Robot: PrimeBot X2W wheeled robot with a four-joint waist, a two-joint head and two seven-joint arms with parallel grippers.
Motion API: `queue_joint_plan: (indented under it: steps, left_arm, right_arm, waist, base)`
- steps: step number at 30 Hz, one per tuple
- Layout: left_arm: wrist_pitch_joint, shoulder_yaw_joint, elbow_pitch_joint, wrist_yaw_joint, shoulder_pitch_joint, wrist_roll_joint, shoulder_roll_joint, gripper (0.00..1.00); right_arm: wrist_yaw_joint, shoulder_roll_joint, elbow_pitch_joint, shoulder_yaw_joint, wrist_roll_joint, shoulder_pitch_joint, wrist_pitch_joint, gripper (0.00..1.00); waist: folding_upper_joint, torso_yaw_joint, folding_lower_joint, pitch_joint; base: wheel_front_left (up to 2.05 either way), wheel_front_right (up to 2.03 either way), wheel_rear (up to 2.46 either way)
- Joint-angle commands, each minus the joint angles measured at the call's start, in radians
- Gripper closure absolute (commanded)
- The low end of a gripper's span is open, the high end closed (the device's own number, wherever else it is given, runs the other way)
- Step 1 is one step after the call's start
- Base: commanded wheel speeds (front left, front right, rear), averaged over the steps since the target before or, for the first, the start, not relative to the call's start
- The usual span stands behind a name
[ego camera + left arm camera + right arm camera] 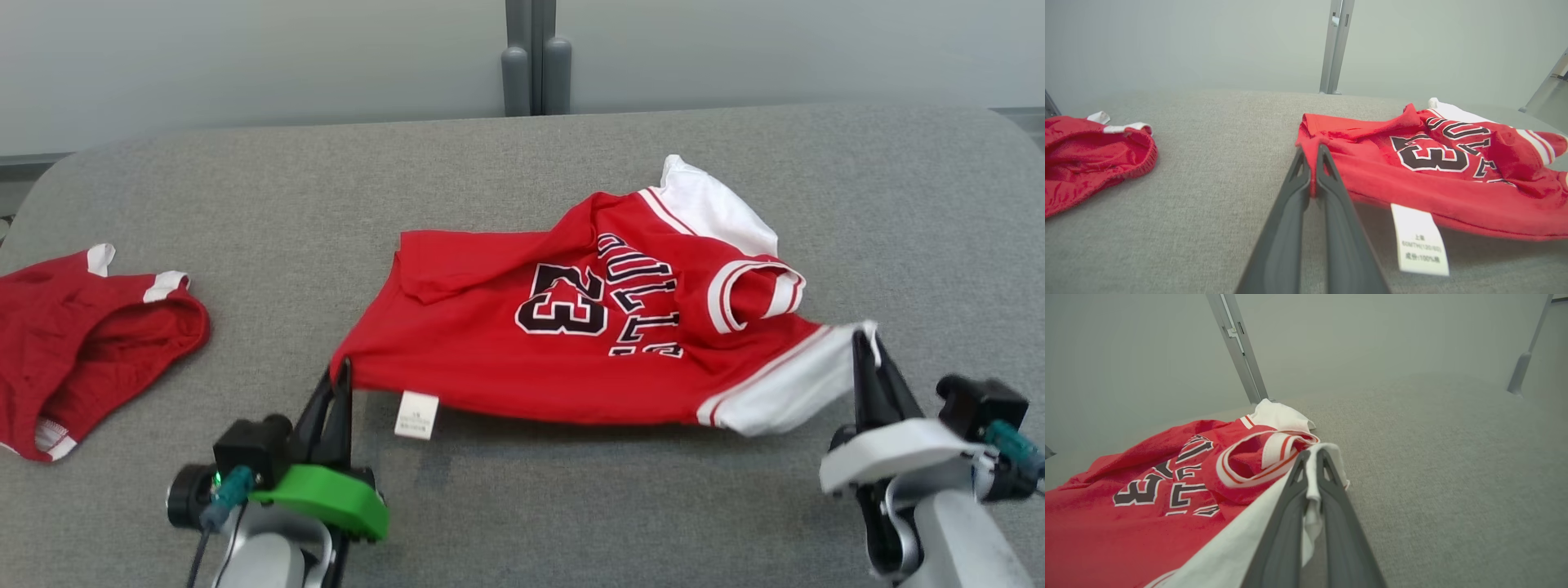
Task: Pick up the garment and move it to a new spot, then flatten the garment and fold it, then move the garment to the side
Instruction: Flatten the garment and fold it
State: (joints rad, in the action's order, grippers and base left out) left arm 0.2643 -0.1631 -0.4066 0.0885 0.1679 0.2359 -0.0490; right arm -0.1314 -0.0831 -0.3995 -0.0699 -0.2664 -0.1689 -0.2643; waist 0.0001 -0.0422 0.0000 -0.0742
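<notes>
seemingly lifted jersey, left claw, right claw

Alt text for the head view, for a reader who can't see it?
A red jersey numbered 23 lies on a grey table, its near hem corner pinched by the left gripper and its white sleeve by the right gripper. Another red garment lies at the left.
</notes>
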Motion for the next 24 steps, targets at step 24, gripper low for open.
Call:
queue_joint_plan:
  steps: [24]
  left_arm:
    - [-0.031, -0.094, -0.275, 0.024, 1.264, -0.133, -0.241, 1.00]
  right_arm:
    - [0.002, -0.299, -0.185, 0.112, 0.148, -1.331, 0.035, 1.00]
  waist:
    - [-0.0001, -0.040, 0.0000, -0.454]
  base:
    - [0.00, 0.00, 0.00]
